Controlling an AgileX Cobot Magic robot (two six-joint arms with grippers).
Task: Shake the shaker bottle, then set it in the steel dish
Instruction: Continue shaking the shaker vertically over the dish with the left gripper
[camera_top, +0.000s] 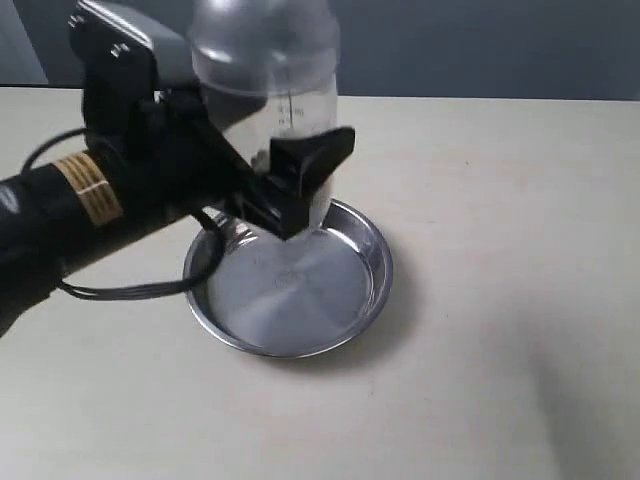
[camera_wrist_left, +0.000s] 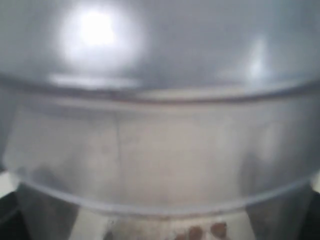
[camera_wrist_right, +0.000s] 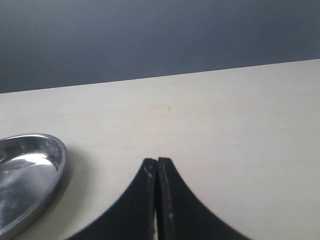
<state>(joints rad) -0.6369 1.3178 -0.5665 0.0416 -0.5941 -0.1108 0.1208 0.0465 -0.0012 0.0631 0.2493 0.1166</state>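
Note:
The clear shaker bottle (camera_top: 268, 90) is held upright in the air over the far part of the steel dish (camera_top: 340, 290), its frosted shoulder reaching the frame's top. My left gripper (camera_top: 285, 185) is shut on the bottle's lower body, black fingers on either side. In the left wrist view the bottle (camera_wrist_left: 160, 150) fills the picture, blurred, with brownish specks (camera_wrist_left: 205, 231) low inside; the fingers are hidden. In the right wrist view my right gripper (camera_wrist_right: 157, 162) is shut and empty above bare table, with the dish's rim (camera_wrist_right: 55, 165) off to one side.
The pale table (camera_top: 500, 250) surrounds the dish. A dark wall (camera_top: 480, 45) runs behind the table's far edge. The left arm's black cable (camera_top: 130, 290) loops down beside the dish.

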